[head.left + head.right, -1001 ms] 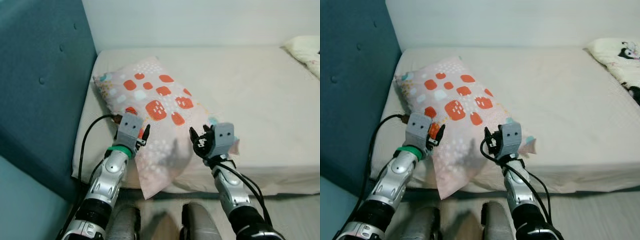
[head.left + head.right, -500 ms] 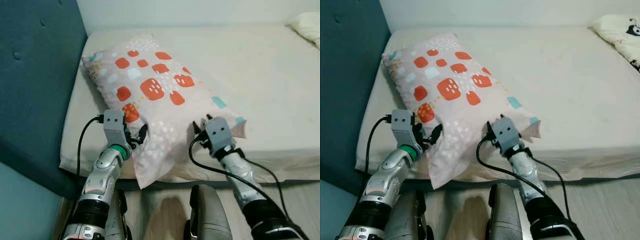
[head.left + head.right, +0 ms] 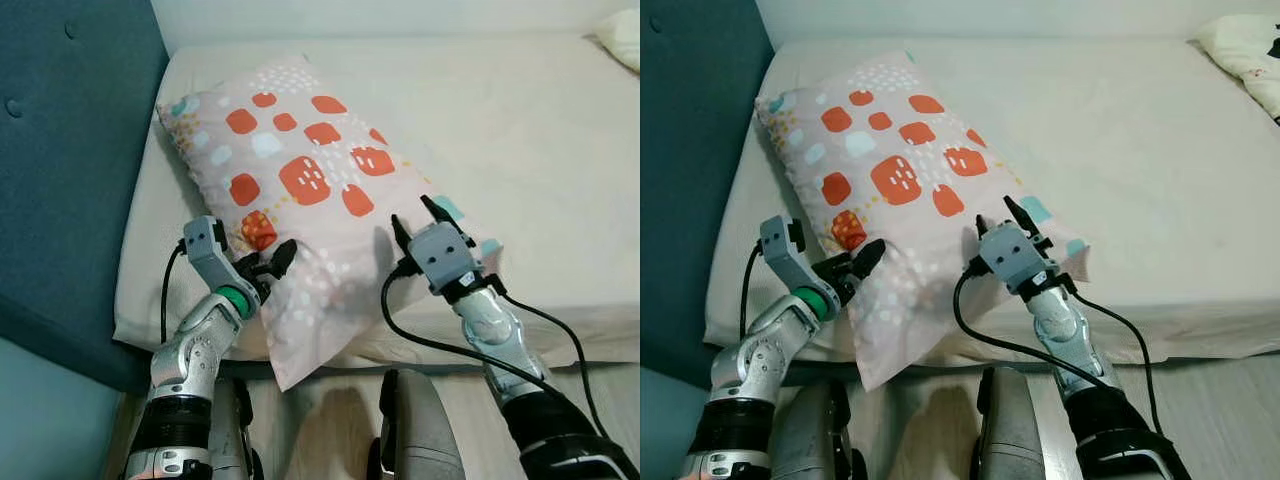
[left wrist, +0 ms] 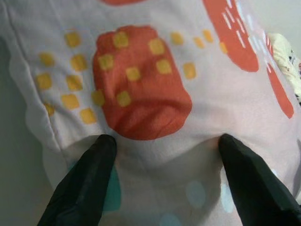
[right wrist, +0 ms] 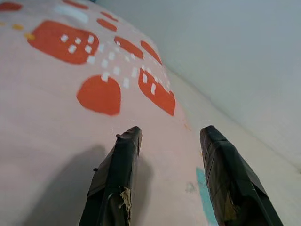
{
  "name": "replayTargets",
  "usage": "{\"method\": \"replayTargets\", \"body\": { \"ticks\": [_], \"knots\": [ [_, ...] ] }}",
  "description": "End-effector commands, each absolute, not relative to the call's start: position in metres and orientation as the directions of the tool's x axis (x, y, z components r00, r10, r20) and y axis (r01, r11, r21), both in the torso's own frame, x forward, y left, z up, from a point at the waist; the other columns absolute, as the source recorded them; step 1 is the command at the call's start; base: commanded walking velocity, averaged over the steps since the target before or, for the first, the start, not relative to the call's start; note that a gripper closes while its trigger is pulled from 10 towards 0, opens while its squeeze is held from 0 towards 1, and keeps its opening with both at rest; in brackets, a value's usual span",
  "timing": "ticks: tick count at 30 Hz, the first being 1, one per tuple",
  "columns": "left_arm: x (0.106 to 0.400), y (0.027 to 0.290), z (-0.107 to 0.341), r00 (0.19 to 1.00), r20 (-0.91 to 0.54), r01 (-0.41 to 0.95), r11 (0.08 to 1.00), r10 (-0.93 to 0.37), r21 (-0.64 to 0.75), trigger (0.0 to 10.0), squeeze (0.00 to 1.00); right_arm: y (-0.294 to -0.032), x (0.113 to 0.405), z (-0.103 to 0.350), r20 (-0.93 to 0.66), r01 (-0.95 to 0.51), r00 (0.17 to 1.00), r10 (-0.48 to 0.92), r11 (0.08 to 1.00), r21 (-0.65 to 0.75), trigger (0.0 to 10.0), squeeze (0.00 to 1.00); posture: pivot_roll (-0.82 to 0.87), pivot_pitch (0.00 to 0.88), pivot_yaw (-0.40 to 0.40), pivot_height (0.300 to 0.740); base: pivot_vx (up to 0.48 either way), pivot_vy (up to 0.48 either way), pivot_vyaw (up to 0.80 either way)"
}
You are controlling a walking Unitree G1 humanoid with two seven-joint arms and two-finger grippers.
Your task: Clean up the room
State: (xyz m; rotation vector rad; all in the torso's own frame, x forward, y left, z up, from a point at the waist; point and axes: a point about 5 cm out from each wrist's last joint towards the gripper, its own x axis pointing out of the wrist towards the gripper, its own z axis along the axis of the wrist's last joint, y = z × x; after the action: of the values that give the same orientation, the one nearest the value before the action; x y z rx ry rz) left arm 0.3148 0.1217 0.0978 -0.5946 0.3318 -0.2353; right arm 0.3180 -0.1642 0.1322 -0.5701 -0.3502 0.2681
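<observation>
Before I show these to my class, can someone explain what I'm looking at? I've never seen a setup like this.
This is a humanoid robot with two silver arms, each ending in a gripper of two long black fingers. The two wide pictures come from a camera on its head, looking down at a bed with a cream mattress beside a teal padded headboard. The two close-ups come from cameras on the wrists, looking along the fingers. A pale pink pillow with orange and teal patches lies on the mattress, one corner hanging over the near edge. The left gripper is open, its fingertips pressing into the pillow. The right gripper is open over the pillow. Neither holds anything.
</observation>
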Motion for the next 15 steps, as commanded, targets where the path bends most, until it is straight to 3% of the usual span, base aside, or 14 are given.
{"method": "replayTargets", "body": {
  "ticks": [1,7,10,11,12,14,15],
  "knots": [
    [0.308,0.12,0.079,0.9,-0.319,0.063,0.812,-0.297,-0.58,10.0,1.0,-0.166,0.316,0.13,0.238,-0.151,0.911,0.338,0.808,-0.569,10.0,0.0,-0.02,0.084,0.034,0.579,0.0,0.0,0.0],
    [0.311,0.108,0.061,0.888,-0.387,0.015,0.856,-0.249,-0.516,10.0,1.0,-0.168,0.317,0.137,0.264,-0.135,0.907,0.328,0.82,-0.557,10.0,0.0,-0.02,0.087,0.029,0.579,0.0,0.0,0.0],
    [0.312,0.09,0.061,0.86,-0.366,0.066,0.79,-0.355,-0.61,10.0,1.0,-0.165,0.316,0.138,0.268,-0.137,0.904,0.333,0.82,-0.555,10.0,0.0,-0.03,0.086,0.022,0.579,0.0,0.0,0.0],
    [0.313,0.08,0.063,0.842,-0.347,0.083,0.735,-0.413,-0.673,10.0,0.0,-0.164,0.315,0.138,0.268,-0.142,0.903,0.336,0.821,-0.552,10.0,0.0,-0.03,0.086,0.022,0.579,0.0,0.0,0.0],
    [0.313,0.08,0.063,0.842,-0.347,0.083,0.735,-0.413,-0.673,10.0,0.0,-0.164,0.315,0.138,0.268,-0.142,0.903,0.336,0.821,-0.552,10.0,0.0,-0.03,0.086,0.022,0.579,0.0,0.0,0.0],
    [0.315,0.064,0.068,0.814,-0.298,0.093,0.618,-0.499,-0.781,10.0,0.0,-0.159,0.314,0.138,0.267,-0.156,0.899,0.349,0.822,-0.548,10.0,0.0,-0.05,0.086,0.022,0.579,0.0,0.0,0.0],
    [0.315,0.064,0.068,0.814,-0.298,0.093,0.618,-0.499,-0.781,10.0,0.0,-0.159,0.314,0.138,0.267,-0.156,0.899,0.349,0.822,-0.548,10.0,0.0,-0.05,0.086,0.022,0.579,0.0,0.0,0.0]
  ]
}}
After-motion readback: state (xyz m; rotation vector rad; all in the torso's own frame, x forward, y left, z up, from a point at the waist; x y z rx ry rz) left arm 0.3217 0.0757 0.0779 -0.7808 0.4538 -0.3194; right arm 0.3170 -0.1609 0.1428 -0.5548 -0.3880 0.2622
